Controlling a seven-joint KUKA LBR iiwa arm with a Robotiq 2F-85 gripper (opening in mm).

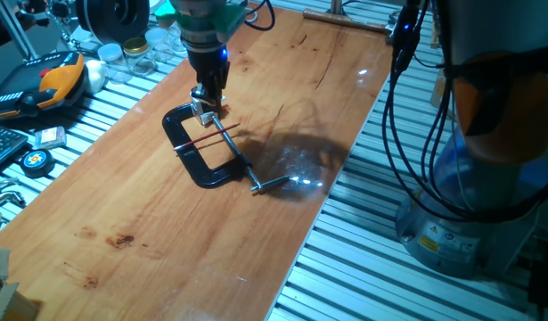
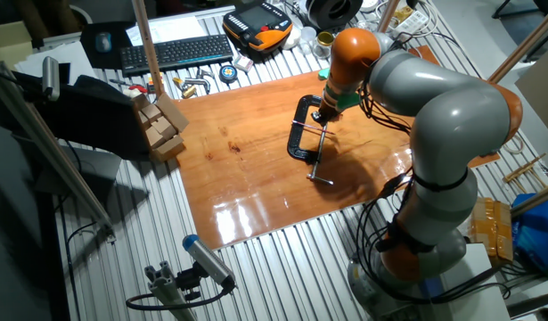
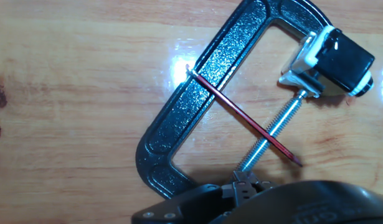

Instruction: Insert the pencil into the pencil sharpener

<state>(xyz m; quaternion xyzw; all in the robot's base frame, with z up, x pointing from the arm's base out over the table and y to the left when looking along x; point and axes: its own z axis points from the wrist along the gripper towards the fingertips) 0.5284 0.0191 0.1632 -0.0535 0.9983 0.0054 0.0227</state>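
The thin red pencil [image 3: 241, 115] lies slantwise across the big black C-clamp [image 3: 191, 106] and over its steel screw rod [image 3: 272, 134], with its dark tip toward the lower right. The small silver-and-black pencil sharpener [image 3: 331, 62] sits at the far end of the screw, held in the clamp. In one fixed view my gripper [image 1: 208, 100] hangs just over the sharpener [image 1: 202, 111], with the pencil [image 1: 211, 136] a little in front of it on the clamp [image 1: 183, 150]. Nothing appears held. The fingers merge into one dark column, as they are shut.
The wooden board's right edge [image 1: 345, 169] drops to a slatted metal bench. Left of the board are an orange-black device [image 1: 55, 80], jars [image 1: 135, 53] and a tape measure [image 1: 37, 160]. Wooden blocks [image 2: 162, 125] and a keyboard [image 2: 175, 52] lie beyond. Cables [image 1: 407, 89] hang on the right.
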